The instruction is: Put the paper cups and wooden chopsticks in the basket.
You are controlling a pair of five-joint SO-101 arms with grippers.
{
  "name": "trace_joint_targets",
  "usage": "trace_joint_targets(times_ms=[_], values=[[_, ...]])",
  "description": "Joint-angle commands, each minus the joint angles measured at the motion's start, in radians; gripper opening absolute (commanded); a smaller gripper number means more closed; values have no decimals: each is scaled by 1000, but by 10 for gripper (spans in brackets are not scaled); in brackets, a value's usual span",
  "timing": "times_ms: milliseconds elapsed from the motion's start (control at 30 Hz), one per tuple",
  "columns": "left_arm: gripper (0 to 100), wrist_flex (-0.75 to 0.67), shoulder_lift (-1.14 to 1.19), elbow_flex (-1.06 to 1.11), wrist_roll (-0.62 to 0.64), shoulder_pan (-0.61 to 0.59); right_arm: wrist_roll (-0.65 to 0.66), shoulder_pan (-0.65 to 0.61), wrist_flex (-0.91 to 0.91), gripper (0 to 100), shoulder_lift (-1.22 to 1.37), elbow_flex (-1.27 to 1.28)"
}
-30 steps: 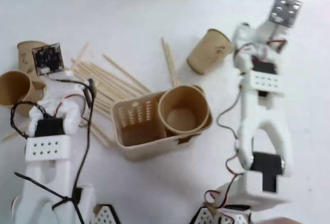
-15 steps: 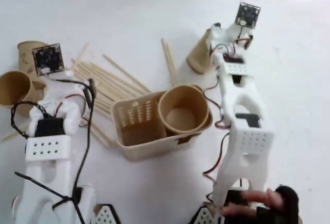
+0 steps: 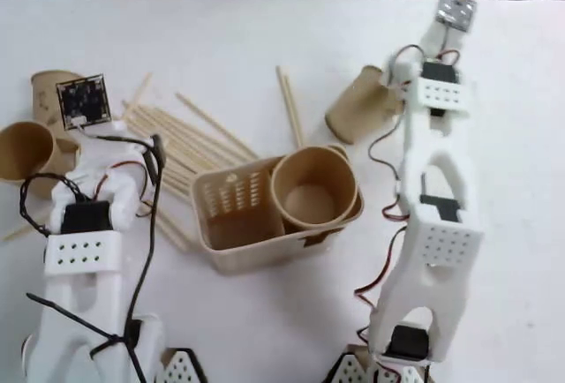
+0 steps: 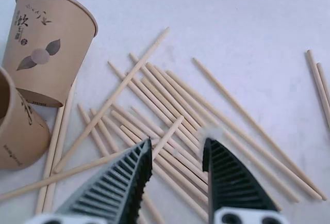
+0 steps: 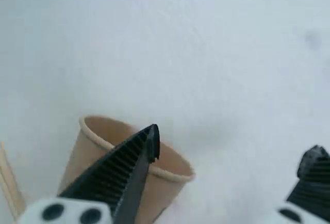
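On the white table (image 3: 221, 39), a cream basket (image 3: 256, 255) sits between the two arms. One paper cup (image 3: 313, 198) stands upright in the basket's right part, mouth up. Its left part, with a slotted wall, holds no chopsticks that can be seen.

Just beyond the basket's far right corner, a second paper cup (image 3: 357, 116) lies on its side, right beside the wrist of the right arm (image 3: 437, 242). In the right wrist view the right gripper (image 5: 234, 149) is spread wide. One dark ridged finger (image 5: 129, 162) has its tip over the rim of this fallen cup (image 5: 85, 152), and the other finger is well off to the side, so nothing is pinched. Whether the near finger touches the rim cannot be told.

Left of the basket, loose wooden chopsticks (image 3: 185, 145) lie fanned across the table, with a pair of chopsticks (image 3: 290, 105) apart from them beyond the basket. The left arm (image 3: 84, 251) is beside this pile. Its left gripper (image 4: 177, 149) is parted over the sticks (image 4: 170, 115) and holds none.

At the table's left edge are two more cups, a nearer cup (image 3: 22, 149) and a farther cup (image 3: 44, 92), just beside each other.
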Motion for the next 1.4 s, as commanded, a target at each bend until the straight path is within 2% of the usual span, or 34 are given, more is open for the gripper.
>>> trace_joint_targets(times_ms=[0,100,233,367,533,600,667,767,867,1067,1233,1367], values=[[177,-26,-1,-8,3,8,5,47,191,411,15,-12],[177,-26,-1,-8,3,8,51,105,337,411,13,-57],[177,-26,-1,-9,3,8,272,139,535,392,-35,-175],[177,-26,-1,-9,3,8,296,143,624,301,-120,-259],[177,-26,-1,-9,3,8,425,140,644,144,-259,-267],[177,-26,-1,-9,3,8,442,150,684,158,-334,-267],[177,-26,-1,-9,3,8,443,168,704,212,-427,-245],[177,-28,-1,-9,3,10,480,168,704,262,-610,-84],[177,-41,-1,-8,3,10,569,77,668,259,-806,206],[177,-40,-1,-8,3,7,577,-42,348,260,-1063,740],[177,-40,-1,-8,3,7,483,-51,162,261,-1073,902],[177,-40,-1,-8,3,7,459,-90,128,261,-1073,944]])
